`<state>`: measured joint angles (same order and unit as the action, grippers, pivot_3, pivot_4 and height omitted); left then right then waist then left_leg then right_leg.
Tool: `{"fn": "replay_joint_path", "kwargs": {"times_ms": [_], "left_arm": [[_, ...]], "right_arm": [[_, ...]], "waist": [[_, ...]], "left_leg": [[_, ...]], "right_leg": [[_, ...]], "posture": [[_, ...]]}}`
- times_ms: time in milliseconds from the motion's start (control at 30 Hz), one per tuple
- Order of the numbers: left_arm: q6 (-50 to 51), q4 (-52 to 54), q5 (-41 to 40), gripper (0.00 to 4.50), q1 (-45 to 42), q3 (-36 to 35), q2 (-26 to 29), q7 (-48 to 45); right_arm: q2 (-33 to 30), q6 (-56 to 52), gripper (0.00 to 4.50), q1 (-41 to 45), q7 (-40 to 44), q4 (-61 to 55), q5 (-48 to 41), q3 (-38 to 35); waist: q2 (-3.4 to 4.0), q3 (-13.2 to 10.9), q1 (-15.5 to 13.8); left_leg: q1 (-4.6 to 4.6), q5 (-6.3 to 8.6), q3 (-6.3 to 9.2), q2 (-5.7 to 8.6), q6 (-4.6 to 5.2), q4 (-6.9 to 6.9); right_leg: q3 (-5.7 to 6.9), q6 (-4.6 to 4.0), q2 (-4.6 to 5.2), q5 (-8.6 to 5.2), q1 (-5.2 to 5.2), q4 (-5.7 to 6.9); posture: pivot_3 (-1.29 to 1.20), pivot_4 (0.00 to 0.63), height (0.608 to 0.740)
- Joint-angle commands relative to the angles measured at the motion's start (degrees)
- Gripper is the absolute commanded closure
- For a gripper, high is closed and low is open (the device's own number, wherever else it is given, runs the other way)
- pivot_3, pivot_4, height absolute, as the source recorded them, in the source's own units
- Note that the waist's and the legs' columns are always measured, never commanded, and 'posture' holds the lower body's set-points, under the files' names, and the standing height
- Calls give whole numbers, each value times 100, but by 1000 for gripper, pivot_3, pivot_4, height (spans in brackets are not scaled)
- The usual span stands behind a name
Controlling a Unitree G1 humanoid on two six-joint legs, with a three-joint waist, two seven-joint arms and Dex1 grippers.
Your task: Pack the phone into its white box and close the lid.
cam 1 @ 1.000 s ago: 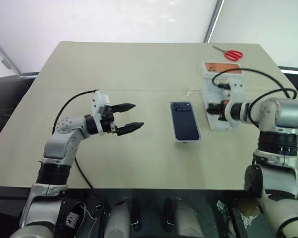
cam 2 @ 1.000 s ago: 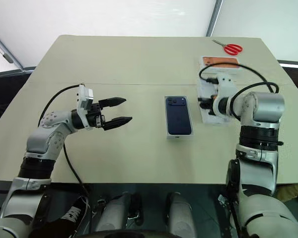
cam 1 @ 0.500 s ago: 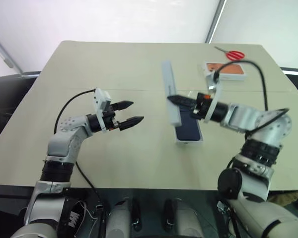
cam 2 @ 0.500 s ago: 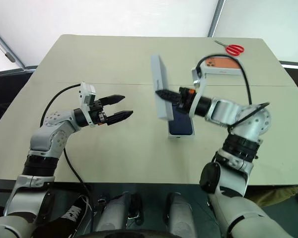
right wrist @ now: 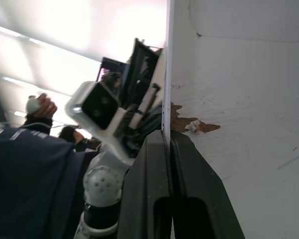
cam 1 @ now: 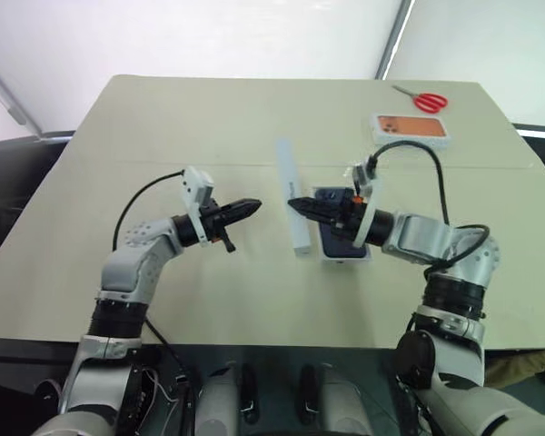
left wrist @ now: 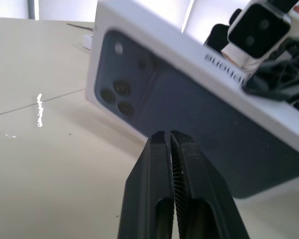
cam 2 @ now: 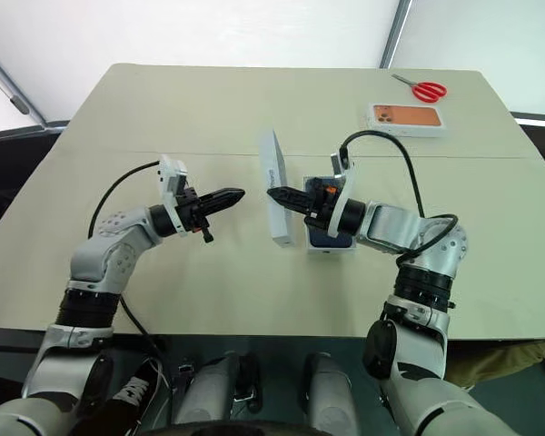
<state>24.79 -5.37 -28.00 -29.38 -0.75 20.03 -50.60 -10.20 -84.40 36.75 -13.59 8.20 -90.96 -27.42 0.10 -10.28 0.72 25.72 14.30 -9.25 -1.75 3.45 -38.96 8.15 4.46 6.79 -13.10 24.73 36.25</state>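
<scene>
Right gripper [cam 1: 293, 204] clamped on upright white cardboard lid [cam 1: 291, 195]; left gripper [cam 1: 254, 206] closed, empty, near lid.

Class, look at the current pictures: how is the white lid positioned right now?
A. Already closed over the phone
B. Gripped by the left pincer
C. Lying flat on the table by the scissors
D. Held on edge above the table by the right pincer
D: the lid stands on edge, pinched at its rim by the right pincer, beside the uncovered phone.
</scene>
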Motion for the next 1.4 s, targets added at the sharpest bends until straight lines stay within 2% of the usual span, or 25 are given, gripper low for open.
{"fn": "replay_joint_path", "kwargs": {"times_ms": [33,100,200,333,400,433,533,567,633,733,800,833,933,1033,1067,1167,1400], "left_arm": [[-108,195,102,4465,-74,157,-184,156],[-238,158,224,4465,-49,257,-258,169],[-266,-66,285,4500,-27,372,-469,180],[-549,-428,542,4500,-57,597,-840,289],[-638,-551,599,4500,-143,608,-998,366],[-630,-581,592,4500,-172,593,-1041,390],[-661,-625,604,4500,-229,567,-1088,383],[-642,-644,602,4500,-246,567,-1087,367],[-682,-701,619,4500,-261,583,-1060,290],[-789,-872,698,4500,-300,631,-1075,255],[-854,-1052,736,4500,-406,654,-1165,304],[-842,-1165,713,4500,-488,639,-1236,316],[-1075,-1477,808,4500,-697,640,-1426,319],[-1299,-1897,937,4500,-971,715,-1682,324],[-1323,-2062,961,4500,-1062,722,-1771,328],[-1501,-2315,1059,4500,-1174,722,-1896,315],[-1174,-1860,1016,4500,-947,601,-1574,202]], "right_arm": [[-114,403,4500,-133,-432,-83,-674,272],[-216,599,4500,-218,-600,-78,-900,436],[-406,902,3625,-264,-697,-36,-1064,609],[-591,1244,1524,-275,-728,22,-1217,779],[-732,1325,419,-285,-585,-111,-981,873],[-791,1373,50,-295,-547,-169,-884,917],[-1147,1370,50,-225,-86,-328,-441,1062],[-1385,1500,50,-155,212,-351,-74,1058],[-2292,2074,50,-187,1451,-750,1313,1441],[-2803,2299,50,-190,2160,-495,1906,1427],[-2784,2317,565,-64,2116,-37,1842,1084],[-2950,2589,885,-108,2343,-103,2333,1248],[-3307,3260,2278,-258,3008,-347,3545,1779],[-3925,4934,3877,-570,3804,-731,5615,2940],[-4016,5312,4448,-676,3997,-794,6051,3185],[-4062,6092,4448,-876,4291,-725,6956,3536],[-3750,6642,4448,-860,4614,-673,7716,3514]], "waist": [[0,0,14],[0,0,18],[0,0,14],[0,0,2],[0,0,6],[0,0,4],[1,0,5],[1,0,5],[12,-6,-28],[10,-5,-19],[7,-4,-6],[8,-4,-10],[10,-5,-31],[9,-6,-32],[9,-5,-26],[6,-6,-6],[6,-7,-2]], "left_leg": [[0,0,0,0,0,0],[-2,0,0,-2,0,1],[-2,0,0,-2,1,0],[-2,2,0,-1,5,-1],[-1,3,0,-2,7,-1],[-1,4,0,-2,8,-1],[0,18,0,-3,33,-1],[-1,19,0,-3,34,-2],[1,20,1,-3,36,-4],[12,27,0,1,48,-11],[9,27,-1,-1,47,-11],[8,27,-2,-2,47,-11],[12,26,-1,-1,47,-11],[14,26,-2,1,46,-13],[14,24,-3,1,44,-13],[13,15,-5,2,28,-14],[9,4,-4,-5,9,-13]], "right_leg": [[0,0,0,0,0,0],[0,0,-2,0,0,1],[0,0,-2,0,-1,0],[0,0,-2,0,-1,-1],[0,0,-2,0,-1,-2],[-1,0,-1,0,-1,-2],[-1,1,-1,0,0,-2],[-1,1,-1,0,0,-2],[0,1,0,0,0,-3],[1,3,2,-2,3,-11],[2,4,1,-1,2,-12],[4,4,0,-1,1,-11],[6,4,1,-1,4,-9],[7,6,3,-2,4,-11],[7,8,3,-4,4,-13],[6,12,4,-5,4,-13],[6,10,0,-5,6,-8]], "posture": [[0,150,738],[0,150,738],[0,150,738],[0,150,738],[0,150,738],[0,150,738],[0,150,738],[0,150,738],[0,150,738],[0,150,738],[0,150,738],[0,150,738],[0,150,738],[0,150,738],[0,150,738],[0,150,738],[0,150,738]]}}
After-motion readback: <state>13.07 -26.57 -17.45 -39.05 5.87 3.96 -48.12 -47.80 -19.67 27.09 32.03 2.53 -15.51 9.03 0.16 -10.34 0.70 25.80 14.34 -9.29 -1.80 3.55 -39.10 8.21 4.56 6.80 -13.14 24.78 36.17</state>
